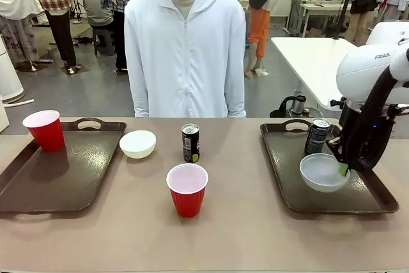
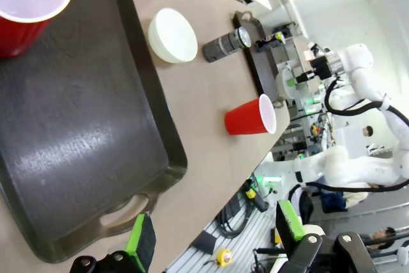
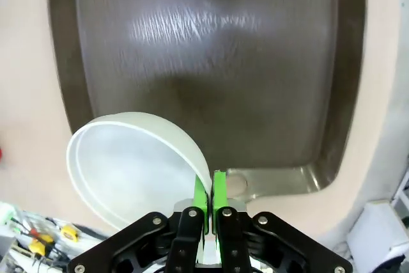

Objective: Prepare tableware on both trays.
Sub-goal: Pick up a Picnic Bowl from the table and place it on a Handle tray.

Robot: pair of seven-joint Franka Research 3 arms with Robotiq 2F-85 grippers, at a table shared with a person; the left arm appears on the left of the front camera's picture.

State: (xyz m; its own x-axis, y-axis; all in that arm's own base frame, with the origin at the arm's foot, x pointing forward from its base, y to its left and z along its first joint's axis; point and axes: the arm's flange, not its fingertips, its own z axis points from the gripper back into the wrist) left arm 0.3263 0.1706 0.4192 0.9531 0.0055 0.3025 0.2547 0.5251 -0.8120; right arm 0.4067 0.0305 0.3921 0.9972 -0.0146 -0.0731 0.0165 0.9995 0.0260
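The right gripper (image 1: 343, 169) was closed tight on the rim of a small round whitish bowl (image 1: 321, 172). The bowl was smooth, thin-walled and faintly translucent. In the right wrist view the green pads (image 3: 218, 190) pinched that thin rim, with the bowl's hollow off to one side of the fingers. The bowl sat slightly tilted over the near part of a dark brown rectangular plastic tray (image 1: 367, 204) with a raised rim, rounded corners and a finely scuffed, glossy floor. Whether the bowl touched the floor could not be told. A slim dark drink can (image 1: 316, 135) stood upright at the far right corner of this tray.

The left gripper (image 2: 215, 231) stood wide open with nothing between its fingers, hovering off the cut-out handle end of a matching dark brown tray (image 2: 96, 145). A red plastic cup with a white inside (image 1: 44, 130) stood in that tray's far left corner. On the bare tan tabletop (image 1: 255, 234) between the trays were a second whitish bowl (image 1: 138, 144) just beside the left tray, a second dark can (image 1: 190, 142), and nearer the robot a second red cup (image 1: 187, 188).
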